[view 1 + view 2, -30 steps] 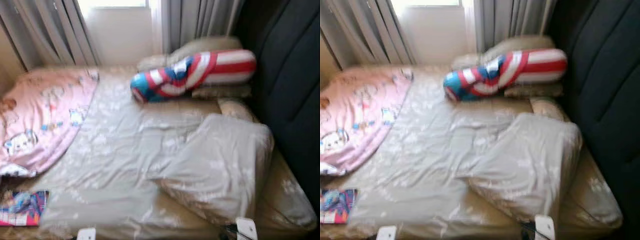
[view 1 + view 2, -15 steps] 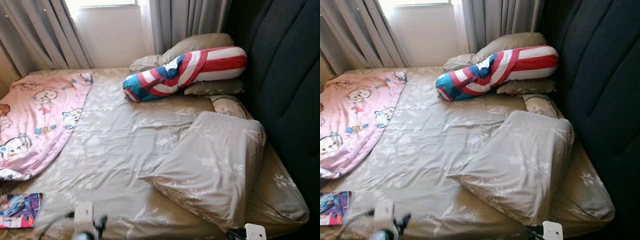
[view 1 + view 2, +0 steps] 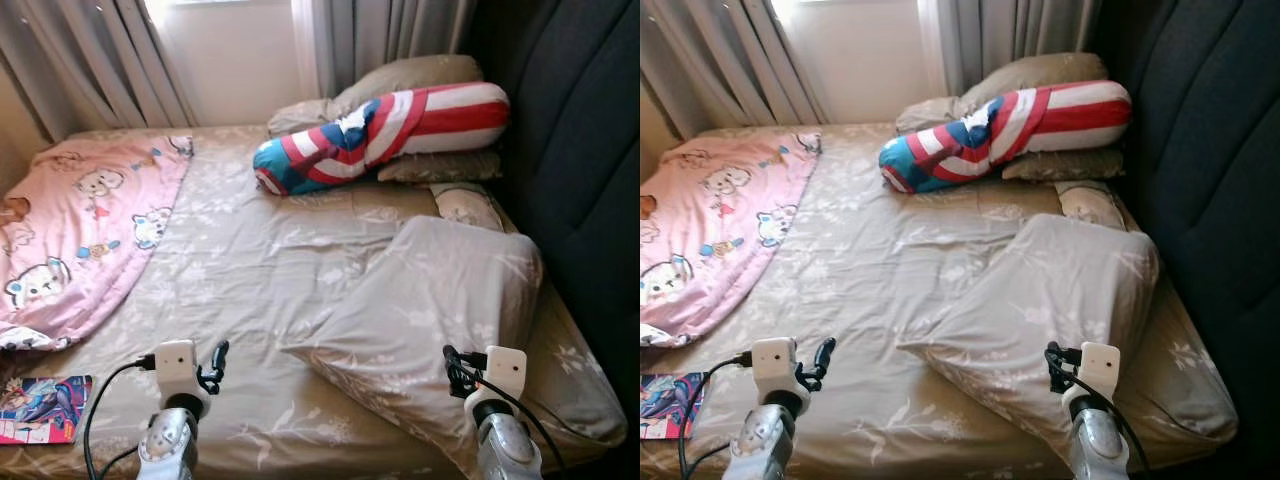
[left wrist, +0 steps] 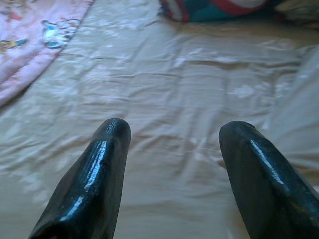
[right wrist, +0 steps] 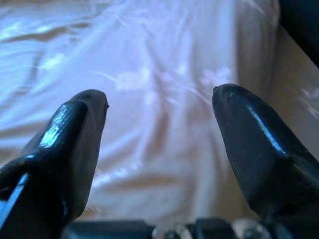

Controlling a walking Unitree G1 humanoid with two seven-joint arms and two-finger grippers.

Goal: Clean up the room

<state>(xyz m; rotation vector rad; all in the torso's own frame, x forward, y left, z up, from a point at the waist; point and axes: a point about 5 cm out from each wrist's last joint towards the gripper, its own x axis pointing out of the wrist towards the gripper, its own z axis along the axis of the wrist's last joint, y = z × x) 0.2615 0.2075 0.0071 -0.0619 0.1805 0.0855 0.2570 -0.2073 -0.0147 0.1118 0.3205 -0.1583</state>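
A beige floral pillow (image 3: 440,300) lies askew on the right front of the bed (image 3: 250,260). A red, white and blue striped bolster (image 3: 385,125) rests at the head, against two beige pillows (image 3: 410,75). A pink cartoon blanket (image 3: 80,220) is bunched over the bed's left side. A colourful magazine (image 3: 40,408) lies at the front left corner. My left gripper (image 3: 215,365) is raised over the sheet near the front edge, open and empty (image 4: 172,134). My right gripper (image 3: 455,370) hovers open at the askew pillow's near edge (image 5: 159,99).
A dark padded headboard (image 3: 580,150) runs along the bed's right side. Grey curtains (image 3: 100,60) and a bright window wall stand behind the bed. Another small patterned cushion (image 3: 465,205) is wedged between the askew pillow and the headboard.
Both arms have risen into view at the front of the bed, the left first. The camera has shifted slightly; the bedding has not moved.
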